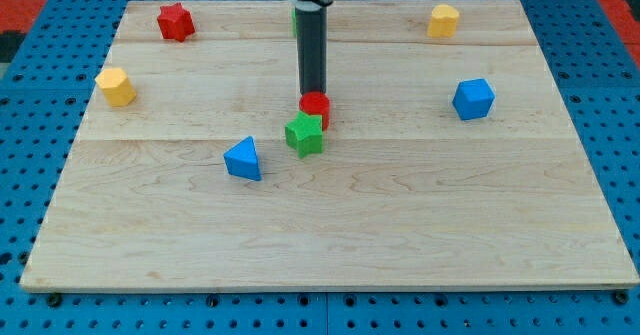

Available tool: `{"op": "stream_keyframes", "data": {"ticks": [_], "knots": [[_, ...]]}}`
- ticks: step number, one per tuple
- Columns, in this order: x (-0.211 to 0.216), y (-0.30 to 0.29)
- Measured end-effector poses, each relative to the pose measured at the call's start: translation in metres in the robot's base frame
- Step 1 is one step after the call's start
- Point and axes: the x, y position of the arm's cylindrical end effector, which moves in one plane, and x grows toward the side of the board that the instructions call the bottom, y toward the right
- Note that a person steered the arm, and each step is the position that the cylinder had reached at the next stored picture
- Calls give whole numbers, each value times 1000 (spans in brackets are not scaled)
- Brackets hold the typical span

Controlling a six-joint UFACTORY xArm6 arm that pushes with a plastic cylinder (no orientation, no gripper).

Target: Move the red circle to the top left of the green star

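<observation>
The red circle (316, 106) sits near the board's middle, touching the upper right of the green star (304, 134). My dark rod comes down from the view's top, and my tip (313, 93) stands just behind the red circle, at its top edge, touching or nearly touching it. The green star lies just below and slightly left of the red circle.
A blue triangle (243, 160) lies left of the green star. A red star (175, 21) is at top left, a yellow block (116, 86) at the left edge, a yellow block (443, 20) at top right, a blue block (473, 99) at right. A green block peeks out behind the rod (295, 21).
</observation>
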Motion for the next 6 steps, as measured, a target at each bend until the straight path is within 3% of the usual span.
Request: {"op": "stream_keyframes", "data": {"ticks": [1, 2, 4, 5, 6], "knots": [[-1, 42], [6, 39], [13, -44], [14, -39], [34, 25]]}}
